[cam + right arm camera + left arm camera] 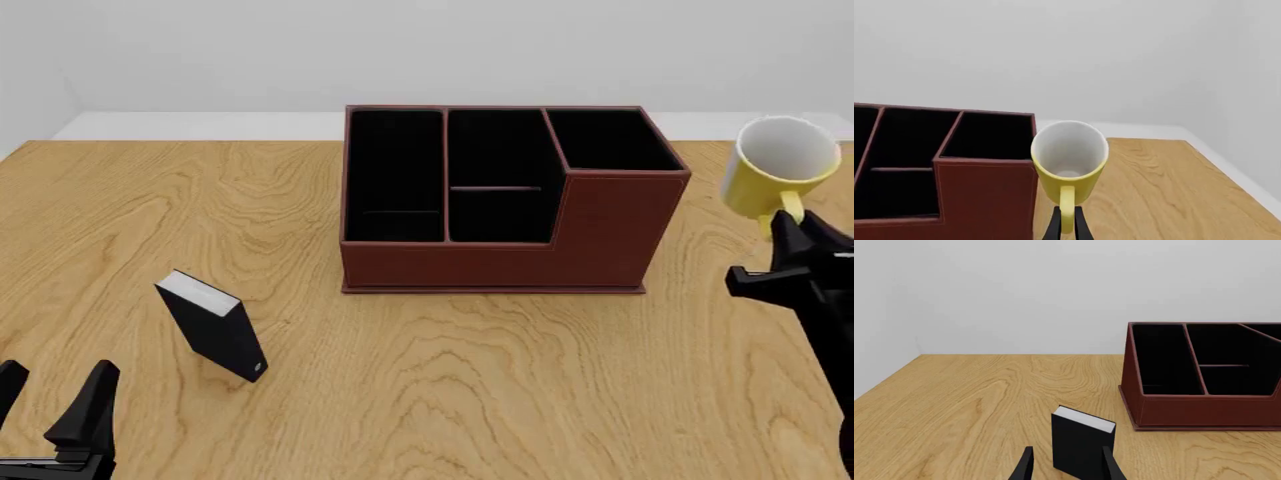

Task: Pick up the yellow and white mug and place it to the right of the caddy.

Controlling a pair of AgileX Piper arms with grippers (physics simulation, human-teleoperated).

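Wooden table [441,380], pale wall | yellow and white mug [781,165] tilted, aloft right of caddy [501,200] | right gripper [1066,225] pinching its handle | left gripper [1066,467] spread, idle | risk: thin handle pinch, mug may swing or tip on release

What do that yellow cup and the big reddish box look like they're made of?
The yellow and white mug looks like glazed ceramic: smooth yellow outside, plain white inside. The caddy looks like matte reddish-brown leather or imitation, with seam-like edges and black-lined compartments. Being renders, neither is certain.
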